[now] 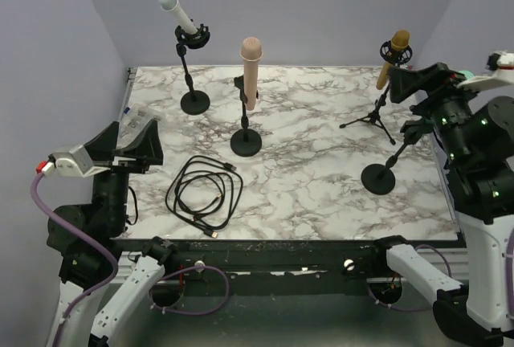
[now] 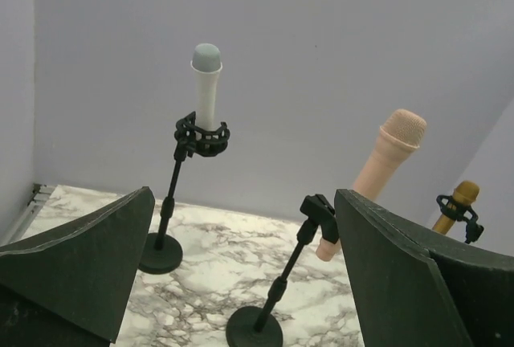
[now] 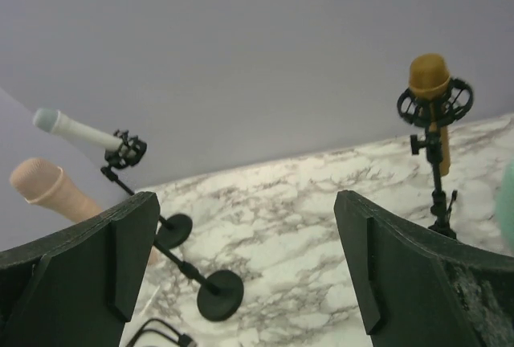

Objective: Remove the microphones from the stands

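- Choosing a target comes first. The left gripper (image 2: 245,196), fingers spread wide and holding nothing, has the pink microphone (image 2: 385,162) ahead to its right. The white microphone (image 2: 206,82) is farther ahead, slightly left.
- The right gripper (image 3: 245,198), likewise spread and empty, sees the gold microphone (image 3: 430,82) ahead to its right, seated in a ring mount (image 3: 434,106).
- For the pink one, I'd grip the body above its clip (image 2: 319,210), then draw it out along its own axis so the stand (image 2: 277,291) doesn't tip.
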